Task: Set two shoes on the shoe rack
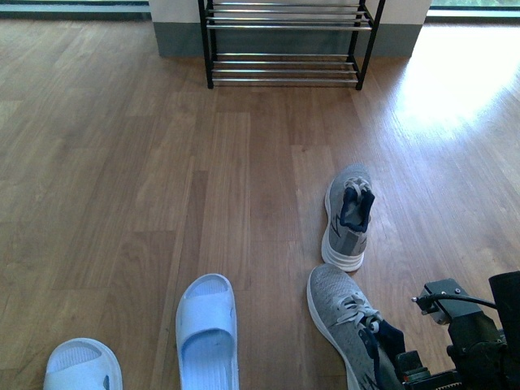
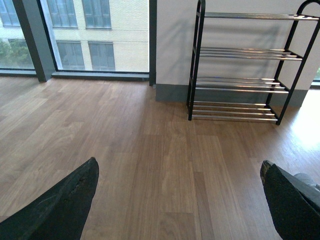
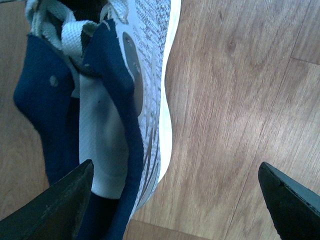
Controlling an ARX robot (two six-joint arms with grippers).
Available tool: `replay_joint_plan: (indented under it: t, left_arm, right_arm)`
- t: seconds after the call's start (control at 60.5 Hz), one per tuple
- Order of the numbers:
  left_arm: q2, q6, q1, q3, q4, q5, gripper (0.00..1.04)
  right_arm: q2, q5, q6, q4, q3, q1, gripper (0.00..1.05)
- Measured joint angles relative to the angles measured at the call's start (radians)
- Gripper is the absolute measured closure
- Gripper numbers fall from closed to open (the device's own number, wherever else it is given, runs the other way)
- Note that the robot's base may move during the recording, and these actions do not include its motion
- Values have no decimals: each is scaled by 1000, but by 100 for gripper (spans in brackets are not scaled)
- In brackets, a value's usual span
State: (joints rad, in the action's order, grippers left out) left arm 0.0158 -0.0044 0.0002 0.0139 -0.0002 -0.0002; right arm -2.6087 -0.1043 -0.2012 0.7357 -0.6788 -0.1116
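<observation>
Two grey knit shoes lie on the wooden floor in the front view, the far shoe point(image 1: 348, 219) pointing toward the shoe rack point(image 1: 286, 41) and the near shoe point(image 1: 349, 329) at the bottom edge. My right arm point(image 1: 471, 333) hangs over the near shoe's heel. Seen from the right wrist, the right gripper point(image 3: 175, 167) is open above that shoe point(image 3: 145, 60). One finger is over its navy collar point(image 3: 45, 110) and the other over bare floor. The left gripper point(image 2: 179, 164) is open above bare floor, facing the black shoe rack point(image 2: 240, 65) with chrome bars.
Two pale blue slippers point(image 1: 208, 329) point(image 1: 81, 367) lie at the front left of the floor. The rack stands against a white wall with a grey base point(image 1: 179, 41). Tall windows point(image 2: 80, 35) run along the wall to the left of the rack.
</observation>
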Motion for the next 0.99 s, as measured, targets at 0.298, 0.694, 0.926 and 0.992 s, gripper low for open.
replay_joint_plan:
  t: [0.298, 0.694, 0.926, 0.992]
  left_arm:
    - [0, 0, 0, 0, 0, 0, 9]
    - [0, 0, 0, 0, 0, 0, 9]
    - [0, 0, 0, 0, 0, 0, 9]
    - [0, 0, 0, 0, 0, 0, 9]
  right_arm:
    - [-95, -31, -10, -35, -107, -17, 9]
    - [-154, -132, 5, -50, -191, -16, 35]
    - [-154, -151, 11, -50, -195, -14, 70]
    - [-154, -160, 18, -45, -186, -17, 84]
